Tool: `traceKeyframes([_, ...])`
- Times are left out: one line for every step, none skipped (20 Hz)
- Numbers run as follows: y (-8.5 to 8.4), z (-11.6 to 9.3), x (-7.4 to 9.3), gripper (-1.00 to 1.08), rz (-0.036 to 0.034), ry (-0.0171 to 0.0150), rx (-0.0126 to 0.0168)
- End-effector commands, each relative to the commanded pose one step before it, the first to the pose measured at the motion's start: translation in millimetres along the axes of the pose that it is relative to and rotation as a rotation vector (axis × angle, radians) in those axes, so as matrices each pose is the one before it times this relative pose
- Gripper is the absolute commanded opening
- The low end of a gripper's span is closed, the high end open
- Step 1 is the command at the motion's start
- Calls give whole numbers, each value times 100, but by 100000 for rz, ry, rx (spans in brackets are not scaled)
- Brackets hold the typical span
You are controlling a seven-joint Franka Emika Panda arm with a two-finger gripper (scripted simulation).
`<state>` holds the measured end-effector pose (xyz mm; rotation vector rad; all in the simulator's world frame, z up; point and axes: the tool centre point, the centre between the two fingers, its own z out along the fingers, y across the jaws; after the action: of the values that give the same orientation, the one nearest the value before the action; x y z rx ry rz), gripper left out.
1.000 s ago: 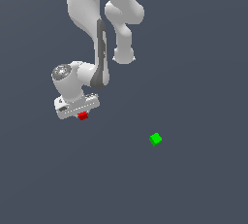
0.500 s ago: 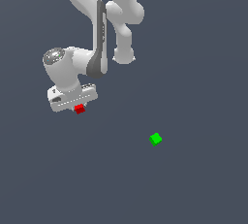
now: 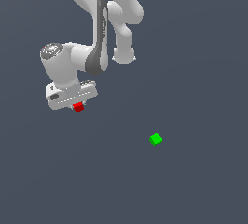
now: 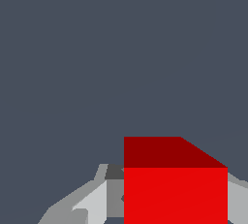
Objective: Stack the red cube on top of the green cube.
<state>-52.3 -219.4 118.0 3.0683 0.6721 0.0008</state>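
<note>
Pincer [image 3: 77, 105]: I've got it clamped on the red cube [image 3: 78, 106].
Green cube [image 3: 155, 139]: well apart from my pincer, untouched.

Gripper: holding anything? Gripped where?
The gripper holds the red cube, fingers on its opposite side faces. The green cube lies apart.

Red cube [image 3: 78, 106] sat between the claw [image 3: 77, 105] fingers, toward the exterior view's left. Green cube [image 3: 155, 139] lay on the counter [image 3: 203, 179], well apart toward the right.
</note>
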Motion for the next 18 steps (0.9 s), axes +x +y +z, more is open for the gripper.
traceKeyframes([-339, 45, 320, -100, -75, 27, -13])
traceKeyframes([-244, 47, 219, -100, 0, 0, 0])
traceKeyframes([-298, 57, 268, -100, 0, 0, 0])
traceKeyframes([-351, 67, 317, -100, 0, 0, 0])
traceKeyframes([-405, 78, 366, -100, 0, 0, 0])
traceKeyframes([-458, 88, 414, -100, 0, 0, 0])
traceKeyframes([-511, 98, 463, -100, 0, 0, 0])
traceKeyframes([-565, 109, 512, -100, 0, 0, 0])
traceKeyframes([-618, 119, 561, -100, 0, 0, 0])
traceKeyframes([-671, 129, 611, -100, 0, 0, 0])
traceKeyframes([-720, 146, 659, -100, -1, 23, 43])
traceKeyframes([-779, 151, 712, -100, 0, 0, 0])
traceKeyframes([-833, 162, 763, -100, 0, 0, 0])
traceKeyframes([-882, 172, 811, -100, 0, 0, 0])
traceKeyframes([-912, 178, 841, -100, 0, 0, 0])
traceKeyframes([-929, 182, 860, -100, 0, 0, 0])
traceKeyframes([-939, 184, 872, -100, 0, 0, 0])
traceKeyframes([-944, 186, 880, -100, 0, 0, 0])
